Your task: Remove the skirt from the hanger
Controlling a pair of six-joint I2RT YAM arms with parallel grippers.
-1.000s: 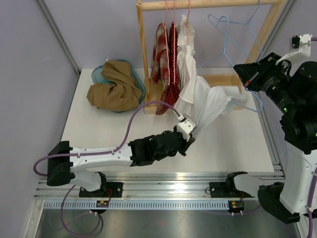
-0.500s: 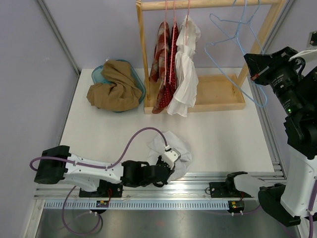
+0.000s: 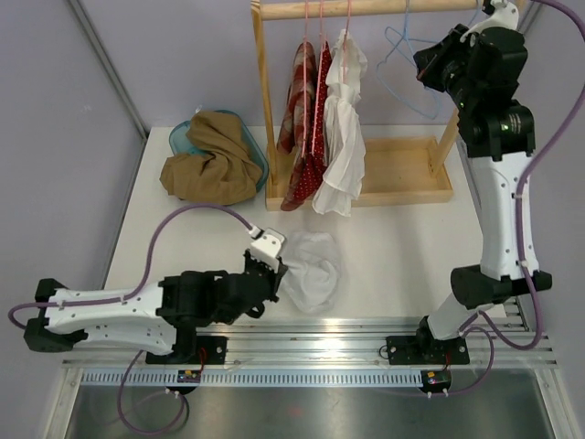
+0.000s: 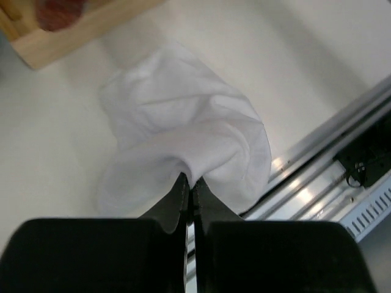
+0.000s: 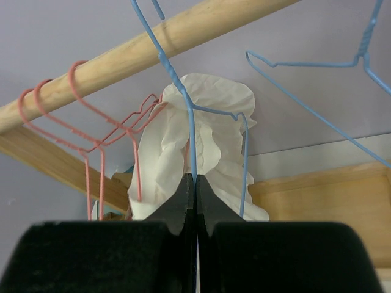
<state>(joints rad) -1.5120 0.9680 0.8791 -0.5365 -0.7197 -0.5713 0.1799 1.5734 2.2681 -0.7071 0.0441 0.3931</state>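
**Stage shown: removal all but complete.** The white skirt [image 3: 311, 270] hangs from the left gripper over the table [image 3: 411, 247] near its front edge, well apart from the rack [image 3: 267, 110] and free of any hanger. The left gripper [image 3: 277, 268], above it, is pressed fully together on a fold at the skirt's near side. The right gripper [image 3: 422, 64], raised to the rod [image 3: 366, 8], is clamped on the wire of a bare blue hanger [image 5: 192, 137]. By this reading the separation is done. What appears to be left is releasing the skirt and the hanger.

**Top view only:** both arms at once, plus 2 red garments [image 3: 306, 119] and 1 white garment [image 3: 343, 128] on pink hangers [image 5: 91, 128]. Brown cloth [image 3: 210, 160] is heaped in a basket [image 3: 178, 137].

**Left wrist view only:** the pinch itself, with cloth gathered between the dark fingers [image 4: 208, 204].

**Right wrist view only:** the thin wire running down into the closed jaws, and a 2nd blue hanger [image 5: 317, 61] to one side, untouched. Whether the held hanger's hook sits on the rod cannot be told.
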